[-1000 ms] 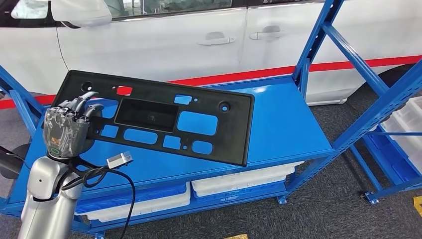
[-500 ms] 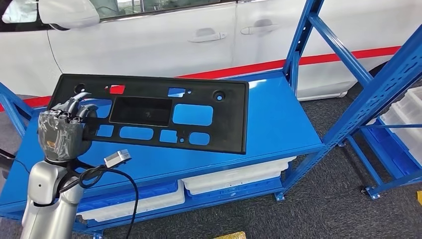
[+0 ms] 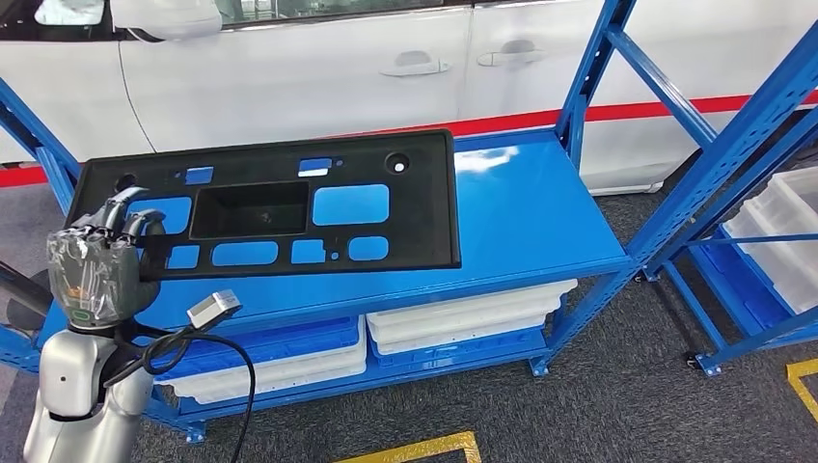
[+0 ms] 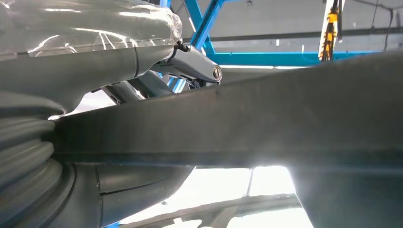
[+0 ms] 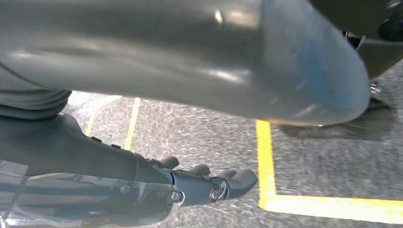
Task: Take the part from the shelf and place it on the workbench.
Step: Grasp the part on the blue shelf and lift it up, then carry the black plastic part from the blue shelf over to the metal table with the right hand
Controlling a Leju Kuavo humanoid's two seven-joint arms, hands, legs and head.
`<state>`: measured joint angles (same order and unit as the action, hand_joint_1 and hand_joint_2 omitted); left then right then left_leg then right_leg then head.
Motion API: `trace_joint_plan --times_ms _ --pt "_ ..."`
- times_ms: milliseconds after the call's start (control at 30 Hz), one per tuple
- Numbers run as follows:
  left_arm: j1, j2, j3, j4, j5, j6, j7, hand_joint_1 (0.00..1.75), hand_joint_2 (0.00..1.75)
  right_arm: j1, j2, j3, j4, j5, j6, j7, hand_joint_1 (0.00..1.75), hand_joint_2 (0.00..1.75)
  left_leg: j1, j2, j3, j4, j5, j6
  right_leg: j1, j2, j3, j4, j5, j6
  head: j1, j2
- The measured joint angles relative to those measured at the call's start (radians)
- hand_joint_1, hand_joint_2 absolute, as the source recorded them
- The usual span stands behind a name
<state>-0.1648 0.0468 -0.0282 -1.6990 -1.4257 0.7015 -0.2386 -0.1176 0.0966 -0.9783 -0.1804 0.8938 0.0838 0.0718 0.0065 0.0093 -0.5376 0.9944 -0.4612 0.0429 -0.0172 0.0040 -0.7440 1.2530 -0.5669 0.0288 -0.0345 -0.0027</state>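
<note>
The part (image 3: 420, 207) is a long black plastic panel with several cut-outs and a rectangular recess. It hangs roughly level over the top of the blue shelf (image 3: 521, 212), parallel to the shelf's front edge. My left hand (image 3: 96, 275) grips its left end, with fingers curled over the panel's edge. In the left wrist view the panel (image 4: 266, 118) runs as a dark bar between the thumb and the fingers (image 4: 190, 64). My right hand (image 5: 95, 161) hangs over the grey floor with its fingers (image 5: 209, 187) stretched out and nothing in it.
A white car (image 3: 318, 68) stands close behind the shelf. White bins (image 3: 463, 318) fill the shelf's lower level. A second blue rack (image 3: 762, 164) with white bins (image 3: 786, 236) stands at the right. Yellow floor tape (image 3: 415, 451) lies in front. A cable with a connector (image 3: 212, 309) dangles off my left arm.
The whole picture has shifted, so the camera moved. The panel in my left hand has swung from slanting across the shelf's front edge to lying parallel with it.
</note>
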Motion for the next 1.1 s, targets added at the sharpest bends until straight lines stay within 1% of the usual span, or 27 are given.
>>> trace_joint_plan --times_ms 33,67,100,133,200,233,267,333,367,400,433,500,533,567,600,633,667,733,767,833,867,900,933,1000,1033,1067,1100 --pt "0.007 0.007 -0.004 -0.002 -0.008 0.000 0.015 1.75 1.75 0.000 0.001 0.000 0.000 0.000 0.000 0.000 0.00 0.00 -0.001 0.000 -0.016 0.002 0.010 -0.001 0.000 0.000 0.001 0.041 -0.004 0.001 0.000 0.000" --pt "0.014 0.015 -0.008 -0.004 -0.017 0.000 0.031 1.75 1.75 0.000 0.002 0.000 0.000 0.000 0.001 0.000 0.00 0.00 -0.002 0.001 -0.030 0.005 0.019 -0.003 0.000 0.000 0.015 0.053 0.012 0.000 0.000 0.000" --pt "0.022 0.025 -0.015 -0.007 -0.027 0.000 0.053 1.75 1.75 0.000 0.004 0.000 0.000 0.001 0.002 -0.001 0.00 0.00 -0.004 0.001 -0.045 0.008 0.028 -0.005 0.001 0.000 0.048 0.030 0.039 -0.003 0.000 0.000" --pt "0.028 0.034 -0.022 -0.011 -0.036 0.000 0.075 1.75 1.75 0.000 0.005 0.000 0.000 0.001 0.002 -0.001 0.00 0.00 -0.004 0.001 -0.058 0.013 0.034 -0.008 0.003 0.000 0.099 -0.028 0.061 -0.009 0.000 0.000" --pt "0.036 0.055 -0.036 -0.021 -0.051 0.000 0.115 1.75 1.75 -0.001 0.008 0.000 0.000 0.002 0.002 -0.002 0.00 0.00 -0.007 0.001 -0.076 0.022 0.046 -0.015 0.010 0.001 0.206 -0.176 0.062 -0.022 0.000 0.000" --pt "0.039 0.064 -0.042 -0.025 -0.057 0.000 0.132 1.75 1.75 -0.001 0.009 0.000 0.000 0.002 0.003 -0.003 0.00 0.00 -0.007 0.002 -0.080 0.024 0.052 -0.021 0.014 0.001 0.235 -0.223 0.053 -0.027 0.000 0.000" --pt "0.042 0.075 -0.048 -0.028 -0.061 -0.001 0.148 1.75 1.75 -0.002 0.011 0.000 0.000 0.002 0.003 -0.003 0.00 0.00 -0.007 0.002 -0.083 0.024 0.059 -0.027 0.017 0.001 0.246 -0.246 0.046 -0.030 0.000 0.000" --pt "0.052 0.100 -0.062 -0.034 -0.069 -0.002 0.182 1.75 1.75 -0.001 0.017 0.000 0.000 0.002 0.005 -0.003 0.00 0.00 -0.004 0.001 -0.086 0.025 0.067 -0.039 0.016 -0.001 0.238 -0.254 0.060 -0.040 0.000 0.000" --pt "0.058 0.113 -0.069 -0.037 -0.072 -0.002 0.197 1.75 1.75 0.000 0.020 0.000 0.000 0.002 0.006 -0.003 0.00 0.00 -0.003 -0.001 -0.093 0.036 0.051 -0.045 0.013 -0.002 0.231 -0.257 0.069 -0.047 0.000 0.000" --pt "0.063 0.125 -0.073 -0.039 -0.074 -0.002 0.208 1.75 1.75 0.000 0.023 0.000 0.001 0.002 0.007 -0.004 0.00 0.00 -0.003 -0.002 -0.104 0.064 0.018 -0.050 0.010 -0.005 0.221 -0.261 0.080 -0.055 0.000 0.000" --pt "0.067 0.135 -0.077 -0.040 -0.076 -0.002 0.216 1.75 1.75 0.001 0.025 0.000 0.001 0.002 0.008 -0.003 0.00 0.00 0.000 -0.004 -0.119 0.111 -0.032 -0.055 0.009 -0.007 0.210 -0.262 0.091 -0.060 0.000 0.000" --pt "0.071 0.150 -0.085 -0.040 -0.078 -0.002 0.228 1.75 1.75 0.003 0.027 0.000 0.001 0.002 0.007 -0.003 0.00 0.00 0.004 -0.004 -0.146 0.233 -0.120 -0.063 0.011 -0.009 0.180 -0.259 0.113 -0.064 0.000 0.000" --pt "0.072 0.156 -0.091 -0.040 -0.078 -0.002 0.234 1.75 1.75 0.004 0.027 0.000 0.001 0.002 0.007 -0.003 0.00 0.00 0.005 -0.004 -0.150 0.280 -0.134 -0.066 0.011 -0.009 0.163 -0.257 0.124 -0.064 0.000 0.000" --pt "0.073 0.161 -0.096 -0.040 -0.078 -0.002 0.238 1.75 1.75 0.004 0.028 0.000 0.001 0.002 0.007 -0.003 0.00 0.00 0.006 -0.004 -0.140 0.300 -0.122 -0.067 0.011 -0.010 0.146 -0.253 0.135 -0.062 0.000 0.000" --pt "0.074 0.165 -0.101 -0.040 -0.078 -0.002 0.241 1.75 1.75 0.004 0.028 0.000 0.001 0.002 0.008 -0.003 0.00 0.00 0.006 -0.004 -0.115 0.289 -0.094 -0.068 0.011 -0.009 0.128 -0.249 0.145 -0.060 0.000 0.000" --pt "0.073 0.168 -0.104 -0.040 -0.078 -0.002 0.244 1.75 1.75 0.004 0.029 0.000 0.001 0.002 0.008 -0.003 0.00 0.00 0.006 -0.004 -0.074 0.244 -0.063 -0.067 0.011 -0.009 0.111 -0.243 0.154 -0.057 0.000 0.000" --pt "0.072 0.171 -0.107 -0.040 -0.078 -0.002 0.245 1.75 1.75 0.004 0.030 0.000 0.001 0.002 0.008 -0.003 0.00 0.00 0.006 -0.004 -0.022 0.174 -0.053 -0.064 0.011 -0.009 0.097 -0.237 0.162 -0.053 0.000 0.000" --pt "0.069 0.175 -0.112 -0.040 -0.078 -0.002 0.247 1.75 1.75 0.003 0.032 0.000 0.001 0.002 0.008 -0.003 0.00 0.00 0.002 -0.007 0.064 0.044 -0.069 -0.054 0.013 -0.007 0.081 -0.228 0.178 -0.043 0.000 0.000" --pt "0.067 0.176 -0.114 -0.040 -0.077 -0.001 0.247 1.75 1.75 0.003 0.033 0.000 0.001 0.002 0.008 -0.002 0.00 0.00 -0.001 -0.008 0.081 0.010 -0.082 -0.048 0.013 -0.007 0.078 -0.228 0.187 -0.037 0.000 0.000" --pt "0.066 0.178 -0.120 -0.039 -0.074 -0.001 0.248 1.75 1.75 0.005 0.033 0.000 0.001 0.001 0.008 -0.002 0.00 0.00 -0.002 -0.007 0.075 0.001 -0.071 -0.034 0.012 -0.005 0.077 -0.232 0.203 -0.024 0.000 0.000" --pt "0.064 0.179 -0.123 -0.039 -0.072 -0.001 0.248 1.75 1.75 0.005 0.032 0.000 0.001 -0.001 0.007 -0.003 0.00 0.00 -0.001 -0.005 0.067 0.000 -0.060 -0.026 0.011 -0.004 0.071 -0.226 0.193 -0.018 0.000 0.000" --pt "0.063 0.179 -0.125 -0.039 -0.070 -0.001 0.247 1.75 1.75 0.005 0.032 0.000 0.001 -0.003 0.007 -0.004 0.00 0.00 0.001 -0.002 0.056 -0.003 -0.047 -0.017 0.010 -0.002 0.062 -0.205 0.163 -0.013 0.000 0.000" --pt "0.063 0.179 -0.127 -0.038 -0.067 -0.001 0.246 1.75 1.75 0.006 0.032 0.000 0.000 -0.006 0.007 -0.004 0.00 0.00 0.003 0.001 0.043 -0.005 -0.034 -0.010 0.008 -0.001 0.049 -0.166 0.114 -0.010 0.000 0.000" --pt "0.062 0.179 -0.127 -0.037 -0.060 -0.001 0.240 1.75 1.75 0.005 0.032 0.000 0.000 -0.011 0.006 -0.006 0.00 0.00 0.001 0.002 0.012 -0.003 -0.008 -0.002 0.006 -0.001 0.019 -0.043 0.012 -0.003 0.000 0.000" --pt "0.062 0.179 -0.127 -0.036 -0.056 -0.001 0.234 1.75 1.75 0.005 0.032 0.000 0.001 -0.013 0.006 -0.007 0.00 0.00 0.000 0.002 -0.005 -0.001 0.005 -0.002 0.005 -0.001 0.012 0.014 -0.008 -0.001 0.000 0.000" --pt "0.061 0.179 -0.127 -0.035 -0.049 -0.001 0.226 1.75 1.75 0.004 0.032 0.000 0.001 -0.015 0.007 -0.008 0.00 0.00 -0.002 0.002 -0.024 0.002 0.018 -0.003 0.004 -0.001 0.016 0.049 -0.002 0.001 0.000 0.000" --pt "0.060 0.179 -0.127 -0.033 -0.042 -0.001 0.215 1.75 1.75 0.003 0.032 0.000 0.001 -0.017 0.007 -0.010 0.00 0.00 -0.003 0.002 -0.042 0.006 0.028 -0.004 0.004 -0.001 0.035 0.051 0.023 0.001 0.000 0.000"
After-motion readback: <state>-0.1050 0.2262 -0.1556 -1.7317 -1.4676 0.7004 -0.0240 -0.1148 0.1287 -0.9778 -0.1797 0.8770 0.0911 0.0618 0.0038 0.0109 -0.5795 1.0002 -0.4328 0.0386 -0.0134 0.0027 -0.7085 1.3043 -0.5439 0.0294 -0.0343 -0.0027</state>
